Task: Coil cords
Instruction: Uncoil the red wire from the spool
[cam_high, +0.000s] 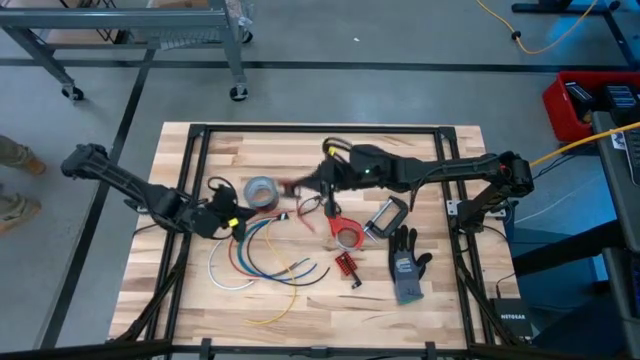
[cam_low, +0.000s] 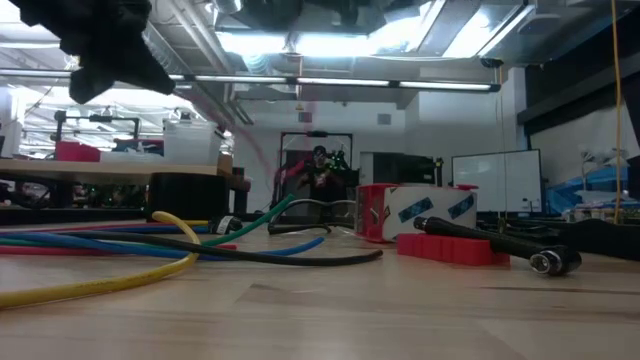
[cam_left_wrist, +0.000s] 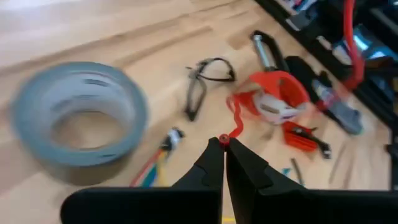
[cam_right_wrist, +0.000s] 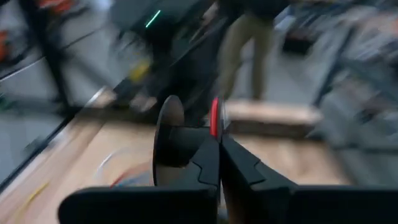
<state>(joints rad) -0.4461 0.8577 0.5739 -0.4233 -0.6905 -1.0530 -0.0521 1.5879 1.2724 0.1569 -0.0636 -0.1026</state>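
A thin red cord (cam_left_wrist: 235, 119) runs between my two grippers over the table's middle. My left gripper (cam_high: 236, 214) is shut on it beside the grey tape roll (cam_high: 260, 192). My right gripper (cam_high: 305, 187) is shut on it farther right, and the cord is blurred there (cam_high: 290, 187). White (cam_high: 222, 275), blue (cam_high: 250, 262), green (cam_high: 285, 262) and yellow (cam_high: 285, 305) cords lie curved on the table near my left gripper. They also show in the low view (cam_low: 150, 245). My left gripper pinches the red cord between its two fingertips (cam_left_wrist: 222, 140), at or close to one end. From there the cord runs on wavy and slack toward the red ring (cam_left_wrist: 273, 99). My right gripper pinches the red cord between its fingertips. A short red piece (cam_right_wrist: 214, 118) stands up above them. The view is blurred, so I cannot tell which stretch of the cord this is.
A red ring-shaped holder (cam_high: 347, 237), a silver clamp-like piece (cam_high: 385, 217), a small red part (cam_high: 346, 265) and a grey and black glove (cam_high: 407, 265) lie right of centre. Black glasses (cam_high: 310, 205) lie between the tape roll and the red holder. A black frame (cam_high: 320, 130) rims the table.
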